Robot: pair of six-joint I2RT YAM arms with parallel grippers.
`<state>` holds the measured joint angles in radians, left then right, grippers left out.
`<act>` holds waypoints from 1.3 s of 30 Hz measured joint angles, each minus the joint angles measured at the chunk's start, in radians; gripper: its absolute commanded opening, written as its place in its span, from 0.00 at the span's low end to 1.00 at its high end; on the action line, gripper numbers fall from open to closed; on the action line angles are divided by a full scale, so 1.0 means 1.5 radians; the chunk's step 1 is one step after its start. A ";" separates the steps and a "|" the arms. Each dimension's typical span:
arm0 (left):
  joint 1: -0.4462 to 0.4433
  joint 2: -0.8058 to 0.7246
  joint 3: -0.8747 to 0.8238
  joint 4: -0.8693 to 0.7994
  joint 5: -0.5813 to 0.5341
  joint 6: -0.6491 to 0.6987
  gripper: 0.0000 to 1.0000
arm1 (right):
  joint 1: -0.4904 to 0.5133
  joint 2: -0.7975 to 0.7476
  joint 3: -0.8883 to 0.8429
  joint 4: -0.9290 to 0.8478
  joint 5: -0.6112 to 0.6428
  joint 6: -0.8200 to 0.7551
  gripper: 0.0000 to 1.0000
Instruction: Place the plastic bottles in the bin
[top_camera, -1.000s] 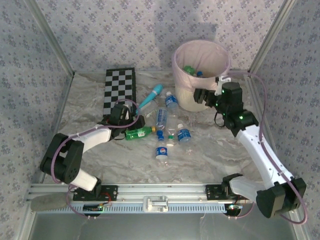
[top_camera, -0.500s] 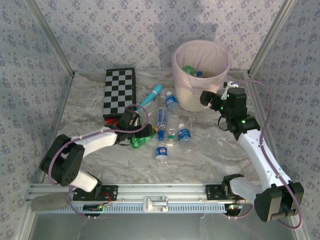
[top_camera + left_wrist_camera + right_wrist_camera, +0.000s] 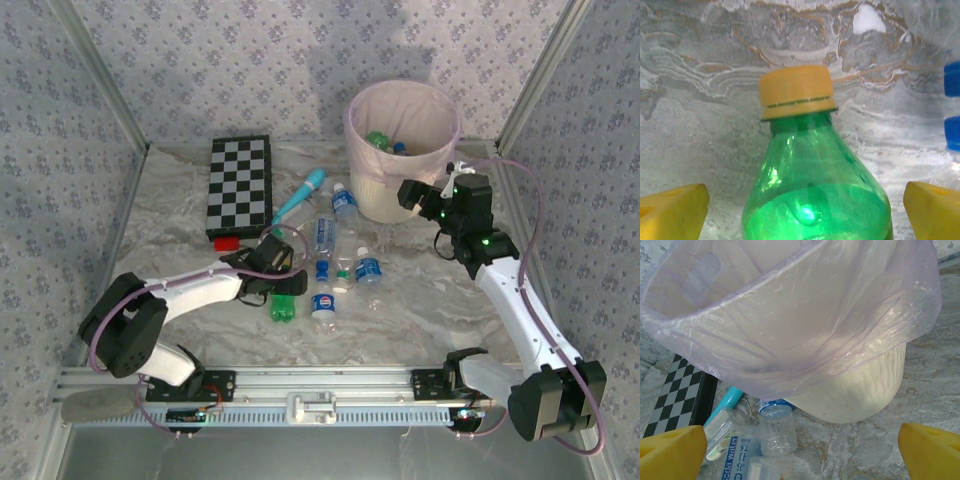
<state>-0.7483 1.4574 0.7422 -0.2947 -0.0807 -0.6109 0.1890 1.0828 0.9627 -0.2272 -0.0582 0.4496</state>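
Green plastic under a yellow cap: one green bottle (image 3: 815, 200) lies on the marbled bench (image 3: 430, 300), well to the near left of the bin (image 3: 385, 200), and my left pincer (image 3: 283, 290) straddles it. The jaws stand wide, with a yellow pad (image 3: 675, 212) on either side of the bottle's shoulders, neither touching the plastic. The cap points away from my wrist.

Between that spot and the bin, clear bottles (image 3: 322, 235) with blue labels and caps lie scattered on the bench, several of them touching. One lies just beside the bin's base on its left. Another, showing a round blue label (image 3: 323, 304), lies farthest from the bin among the clear ones.

Inside the bin, on its left side, a second green bottle (image 3: 378, 139) and a blue cap (image 3: 399, 148) show below the rim.

My right pincer (image 3: 410, 195) hangs at the bin's near right, just beside the wall, jaws spread wide with nothing between its pads (image 3: 670, 450). From that wrist, the pink liner (image 3: 790, 330) drapes over the rim and partway down the cream wall.

Left of the bin lies a teal wand (image 3: 300, 195). Farther left is a checkerboard (image 3: 240, 182), with a small red thing (image 3: 226, 243) at its near end.
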 measured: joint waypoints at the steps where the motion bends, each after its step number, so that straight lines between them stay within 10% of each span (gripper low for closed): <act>1: -0.002 0.000 0.000 -0.003 -0.002 0.000 0.99 | 0.000 0.001 0.000 0.000 -0.002 0.002 1.00; 9: -0.016 0.007 0.000 -0.010 -0.012 -0.008 0.91 | 0.000 0.003 0.000 0.000 -0.012 0.008 1.00; 17: -0.016 0.029 0.001 -0.005 -0.025 -0.017 0.58 | 0.003 0.004 0.000 0.001 -0.024 0.007 1.00; 39: 0.102 -0.205 0.002 0.209 -0.109 -0.125 0.58 | 0.231 0.098 -0.009 0.195 -0.189 -0.016 0.98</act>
<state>-0.5957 1.1503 0.7448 0.0185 -0.2436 -0.7990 0.5354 1.2297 0.9489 0.0650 -0.3416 0.4263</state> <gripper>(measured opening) 0.595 0.988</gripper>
